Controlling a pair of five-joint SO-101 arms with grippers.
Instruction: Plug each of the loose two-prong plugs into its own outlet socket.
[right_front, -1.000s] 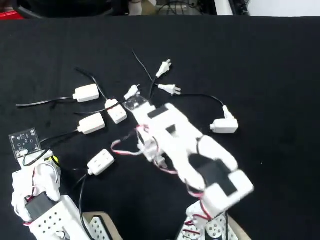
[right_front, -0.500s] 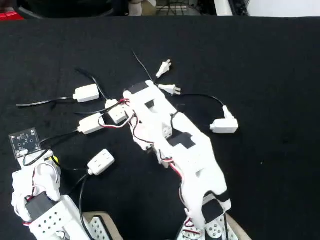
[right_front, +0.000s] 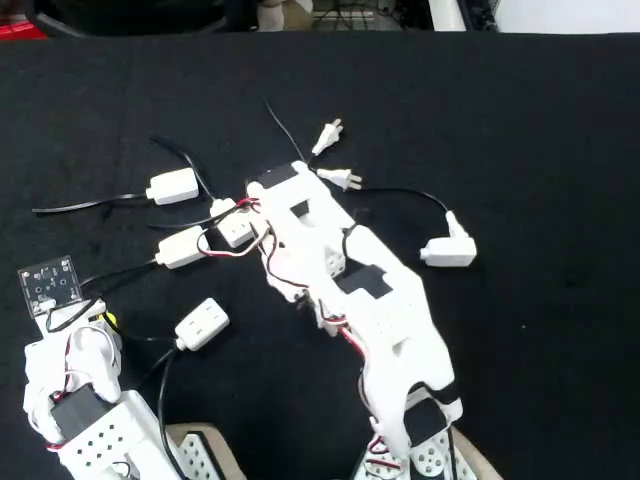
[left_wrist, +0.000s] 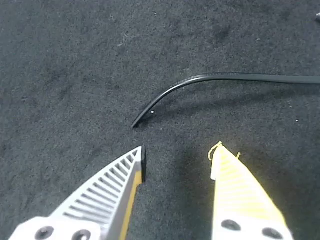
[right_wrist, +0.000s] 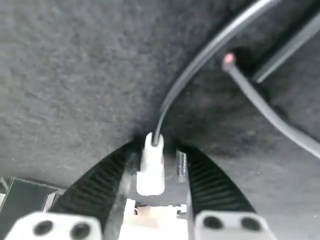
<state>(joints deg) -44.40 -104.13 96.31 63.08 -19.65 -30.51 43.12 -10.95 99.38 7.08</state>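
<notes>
High view: right arm (right_front: 340, 270) stretches across the black table (right_front: 540, 130), its tip among white sockets and plugs; nearest socket (right_front: 235, 228) lies just beside that tip; second socket (right_front: 183, 247) and third socket (right_front: 173, 186) lie farther out on the same side of the arm; fourth socket (right_front: 203, 324) sits off the arm's middle, toward the left arm (right_front: 75, 400); near plug (right_front: 340, 178) lies just beside the arm's tip, far plug (right_front: 327, 135) a little past it; adapter (right_front: 448, 247) rests on the arm's opposite side, apart from it. Right wrist view: right tool (right_wrist: 156, 150) stands narrowly open astride a small white plug (right_wrist: 150, 170), one finger against the plug's body, a slim gap at the other; the plug's black cord (right_wrist: 200, 65) runs away from the arm. Left wrist view: left tool (left_wrist: 179, 155) hangs wide open over the table, apart from the right arm, holding nothing; a black lead (left_wrist: 150, 111) ends just ahead of its fingertips.
</notes>
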